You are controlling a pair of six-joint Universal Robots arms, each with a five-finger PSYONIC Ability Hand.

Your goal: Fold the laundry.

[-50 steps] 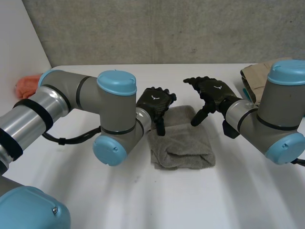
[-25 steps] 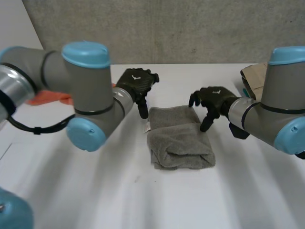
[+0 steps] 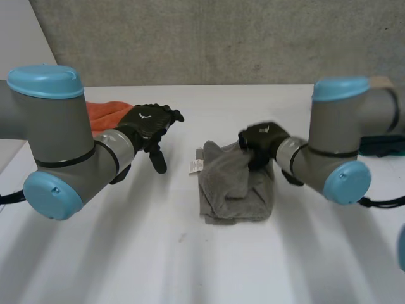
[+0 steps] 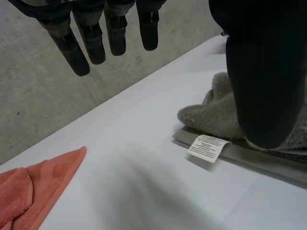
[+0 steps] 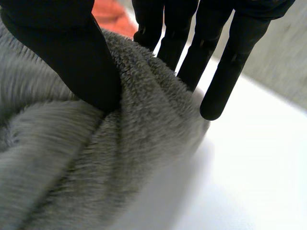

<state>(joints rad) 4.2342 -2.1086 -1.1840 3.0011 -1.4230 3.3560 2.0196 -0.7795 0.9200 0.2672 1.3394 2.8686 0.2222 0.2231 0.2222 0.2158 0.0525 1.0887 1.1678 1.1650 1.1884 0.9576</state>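
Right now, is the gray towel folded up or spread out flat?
Folded, though rumpled: the towel lies in stacked layers, and the right hand pinches its far edge into a bunch.

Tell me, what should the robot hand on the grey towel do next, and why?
Probably lift that fold and carry it across: the right robot hand pinches the grey towel at its far edge, while the left robot hand hangs open, apart.

On the white table [image 3: 190,253], near the middle, lay a grey towel [image 3: 234,190], folded, with its far edge bunched up off the surface. A small white label [image 3: 195,166] stuck out flat onto the tabletop at its left edge. Well apart, toward the far left, lay an orange cloth [image 3: 104,114].
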